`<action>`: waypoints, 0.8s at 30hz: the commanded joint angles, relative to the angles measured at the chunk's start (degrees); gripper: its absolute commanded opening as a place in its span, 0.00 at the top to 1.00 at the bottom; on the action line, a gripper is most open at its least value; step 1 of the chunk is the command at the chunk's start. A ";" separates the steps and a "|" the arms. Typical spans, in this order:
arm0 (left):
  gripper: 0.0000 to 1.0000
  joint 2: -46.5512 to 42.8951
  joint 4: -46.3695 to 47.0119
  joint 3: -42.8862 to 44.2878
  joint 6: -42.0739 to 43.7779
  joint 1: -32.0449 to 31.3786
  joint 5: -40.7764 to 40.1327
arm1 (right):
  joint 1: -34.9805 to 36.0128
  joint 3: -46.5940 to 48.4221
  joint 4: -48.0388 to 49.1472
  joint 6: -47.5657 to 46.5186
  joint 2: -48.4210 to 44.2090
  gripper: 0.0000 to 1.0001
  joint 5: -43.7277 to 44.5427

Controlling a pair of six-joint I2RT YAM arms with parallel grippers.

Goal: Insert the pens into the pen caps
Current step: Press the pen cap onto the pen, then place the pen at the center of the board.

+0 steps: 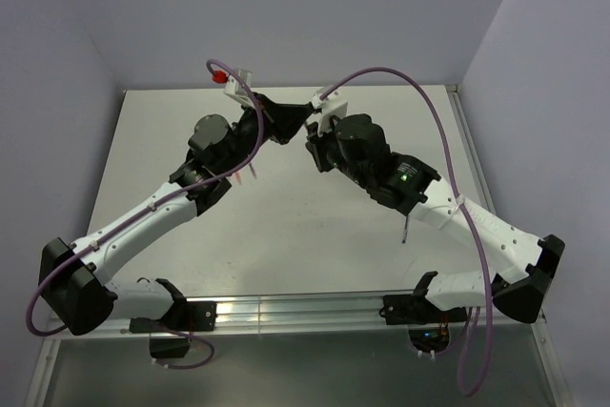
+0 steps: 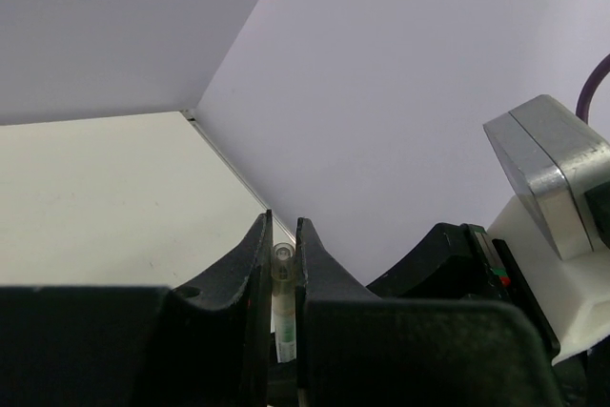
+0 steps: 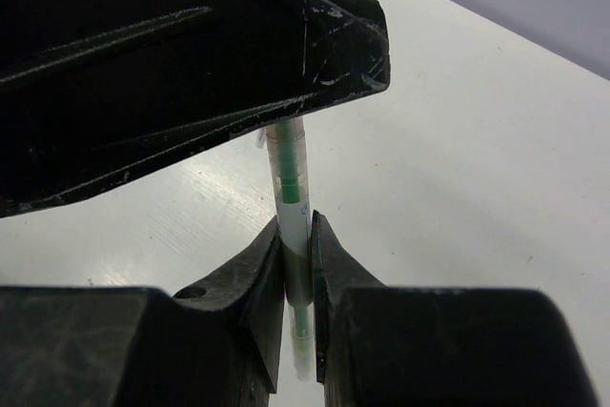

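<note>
Both arms meet tip to tip above the far middle of the table (image 1: 286,231) — the right gripper (image 3: 297,235) is clamped across the barrel of the green-clear pen (image 3: 289,167). The left gripper (image 2: 283,233) is pinched tight on a clear tube (image 2: 282,269) with green low inside — cap or pen end, I can't tell. Its dark fingers (image 3: 238,54) cover the pen's upper end.

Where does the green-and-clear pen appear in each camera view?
Right wrist: pen at centre, upright, pinched in the right gripper.
Left wrist: bottom centre, pinched in the left gripper.
Top external: not made out; hidden where both grippers meet, upper centre.
Shared landmark: the left gripper's black fingers, in all three.
</note>
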 commanded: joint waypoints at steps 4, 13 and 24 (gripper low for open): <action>1.00 2.42 -15.91 -2.69 -2.08 -5.07 8.99 | -0.98 9.18 22.20 0.21 -1.02 1.00 7.89; 1.00 2.24 -18.10 -0.59 -0.42 -4.89 7.23 | -0.98 10.32 18.86 0.91 -0.58 1.00 5.18; 1.00 7.07 -22.85 11.18 2.84 3.81 8.28 | -0.98 10.51 0.05 4.33 -2.68 0.63 -12.76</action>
